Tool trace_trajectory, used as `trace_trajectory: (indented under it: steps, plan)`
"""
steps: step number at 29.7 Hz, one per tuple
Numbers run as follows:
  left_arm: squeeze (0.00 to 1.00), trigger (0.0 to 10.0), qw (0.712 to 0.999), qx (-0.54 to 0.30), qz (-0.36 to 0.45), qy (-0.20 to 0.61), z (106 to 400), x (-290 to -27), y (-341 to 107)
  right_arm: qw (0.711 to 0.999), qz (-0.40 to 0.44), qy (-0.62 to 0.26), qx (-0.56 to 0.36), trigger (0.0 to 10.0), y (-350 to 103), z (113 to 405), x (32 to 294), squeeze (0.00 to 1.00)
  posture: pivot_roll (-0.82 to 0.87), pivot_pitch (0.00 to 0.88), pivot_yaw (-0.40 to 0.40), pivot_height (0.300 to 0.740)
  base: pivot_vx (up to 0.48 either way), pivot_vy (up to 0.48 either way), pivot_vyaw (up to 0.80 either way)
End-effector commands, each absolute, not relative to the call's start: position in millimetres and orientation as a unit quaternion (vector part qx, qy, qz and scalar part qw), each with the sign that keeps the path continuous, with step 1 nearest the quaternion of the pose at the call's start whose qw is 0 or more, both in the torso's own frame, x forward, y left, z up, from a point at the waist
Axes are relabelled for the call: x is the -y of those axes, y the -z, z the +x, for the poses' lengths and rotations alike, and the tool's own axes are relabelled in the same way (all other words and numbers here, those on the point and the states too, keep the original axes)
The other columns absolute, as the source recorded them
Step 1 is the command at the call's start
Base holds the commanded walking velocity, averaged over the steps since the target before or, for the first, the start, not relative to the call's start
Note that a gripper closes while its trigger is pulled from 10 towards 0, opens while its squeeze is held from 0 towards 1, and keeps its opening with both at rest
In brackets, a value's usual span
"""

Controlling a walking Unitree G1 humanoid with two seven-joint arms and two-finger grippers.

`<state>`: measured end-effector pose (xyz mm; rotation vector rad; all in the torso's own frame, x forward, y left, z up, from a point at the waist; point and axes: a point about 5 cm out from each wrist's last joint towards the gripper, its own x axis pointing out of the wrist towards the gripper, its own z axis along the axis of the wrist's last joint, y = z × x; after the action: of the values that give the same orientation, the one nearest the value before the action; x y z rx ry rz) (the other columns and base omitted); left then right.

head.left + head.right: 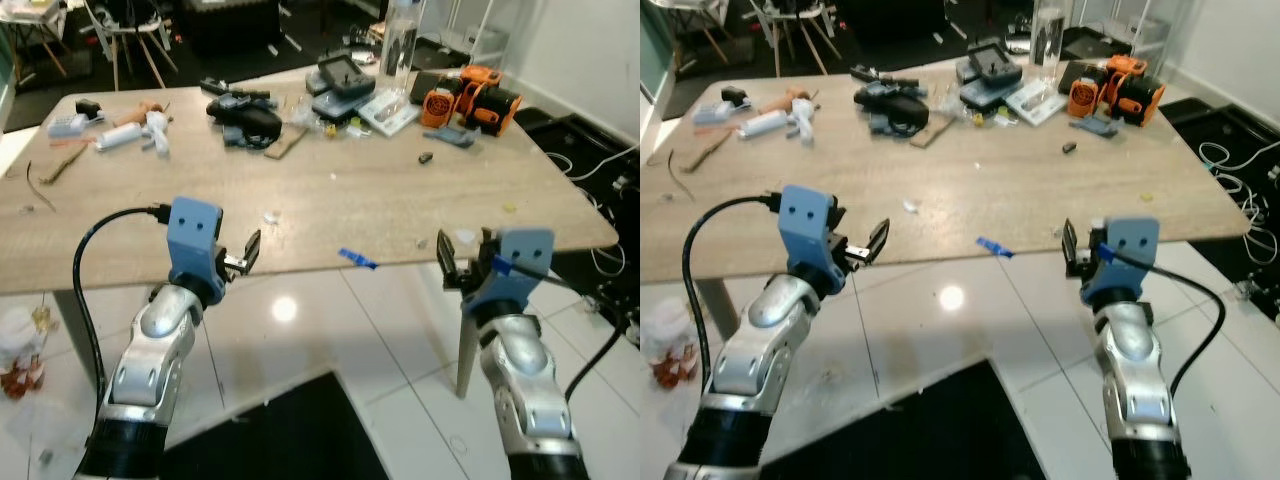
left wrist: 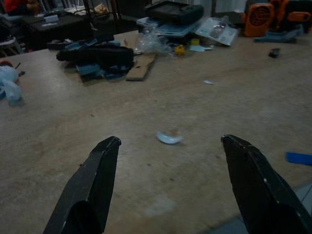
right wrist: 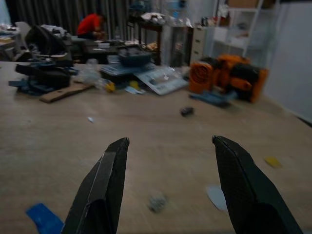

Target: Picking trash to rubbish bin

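Both of my grippers hang at the front edge of a long wooden table [image 1: 330, 200]. The left gripper [image 1: 246, 254] is open and points at a small clear scrap [image 1: 268, 216] lying on the wood just beyond it; in the left wrist view that scrap [image 2: 168, 138] lies ahead between the open fingers [image 2: 100, 170]. The right gripper [image 1: 464, 258] is open too. Near it lie a white scrap [image 3: 214, 196], a grey crumb [image 3: 157, 202] and a blue strip [image 1: 357, 259] at the table's edge. A yellow bit [image 1: 508, 208] lies farther right.
The far half of the table holds black tools [image 1: 245, 120], an orange power tool [image 1: 472, 97], a clear bottle [image 1: 398, 45] and boxes. A table leg [image 1: 465, 350] stands by my right arm. Litter [image 1: 20, 345] lies on the white tiles at left, cables [image 1: 610, 180] at right.
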<state>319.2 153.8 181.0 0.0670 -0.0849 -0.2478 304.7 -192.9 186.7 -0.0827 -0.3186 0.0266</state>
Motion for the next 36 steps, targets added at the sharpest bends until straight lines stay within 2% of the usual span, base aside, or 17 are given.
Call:
trace_trajectory:
  steps: [1, 4, 10, 21, 28, 36]
  plan:
    - [0.0, 10.0, 0.992, 0.03, 0.034, 0.117, 318.2, -158.0, -176.7, 0.986, -0.044, -0.035, 0.159, 10.0, -186.2, 304.5, 183.7, 0.0, -0.04, 0.119, 0.06, 0.74, 0.349, 0.0, 0.0]
    - [0.0, 10.0, 0.992, 0.034, 0.033, 0.118, 319.1, -157.2, -179.4, 0.982, -0.064, -0.065, 0.165, 10.0, -191.2, 308.1, 177.0, 0.0, -0.04, 0.119, 0.06, 0.74, 0.344, 0.0, 0.0]
    - [0.0, 10.0, 0.992, 0.036, 0.033, 0.118, 318.1, -157.0, -179.5, 0.982, -0.066, -0.065, 0.165, 10.0, -192.5, 309.3, 178.2, 0.0, -0.04, 0.114, 0.055, 0.74, 0.346, 0.0, 0.0]
    - [0.0, 10.0, 0.991, 0.033, 0.034, 0.123, 317.4, -155.9, -178.9, 0.988, -0.073, -0.004, 0.135, 10.0, -182.4, 308.4, 193.6, 0.0, -0.04, 0.123, 0.063, 0.74, 0.346, 0.0, 0.0]
    - [0.0, 10.0, 0.991, 0.032, 0.035, 0.126, 317.1, -153.9, -178.6, 0.989, -0.081, 0.072, 0.103, 10.0, -173.9, 305.0, 218.1, 0.0, -0.04, 0.128, 0.061, 0.74, 0.345, 0.0, 0.0]
    - [0.0, 10.0, 0.991, 0.03, 0.036, 0.129, 316.9, -152.1, -177.5, 0.989, -0.082, 0.084, 0.093, 10.0, -169.1, 301.9, 219.4, 0.0, -0.05, 0.138, 0.062, 0.74, 0.345, 0.0, 0.0]
